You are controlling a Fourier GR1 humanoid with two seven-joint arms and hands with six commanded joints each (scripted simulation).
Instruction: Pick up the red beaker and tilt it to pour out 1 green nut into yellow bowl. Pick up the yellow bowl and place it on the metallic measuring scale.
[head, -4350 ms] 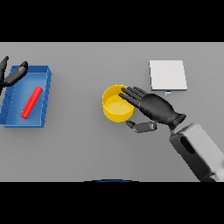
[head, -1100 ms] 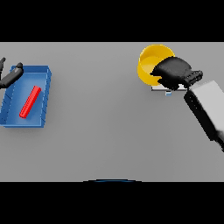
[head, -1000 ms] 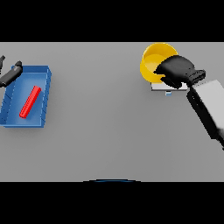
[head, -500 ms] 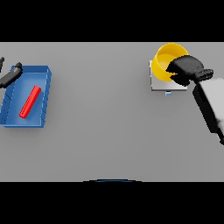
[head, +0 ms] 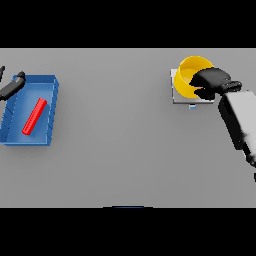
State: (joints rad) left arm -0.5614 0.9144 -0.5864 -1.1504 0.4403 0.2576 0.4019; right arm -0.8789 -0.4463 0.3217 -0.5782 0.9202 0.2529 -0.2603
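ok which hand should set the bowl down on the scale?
Right. The right hand already grips the yellow bowl over the scale; the left hand is far off by the blue tray.

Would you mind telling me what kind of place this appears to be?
Probably a bare lab-style test bench: a plain grey table carrying a metallic measuring scale, a yellow bowl in the right hand, and a blue tray holding a red beaker.

A glossy black right hand [head: 214, 81] ends a blocky white-grey forearm [head: 239, 120] with darker edges.
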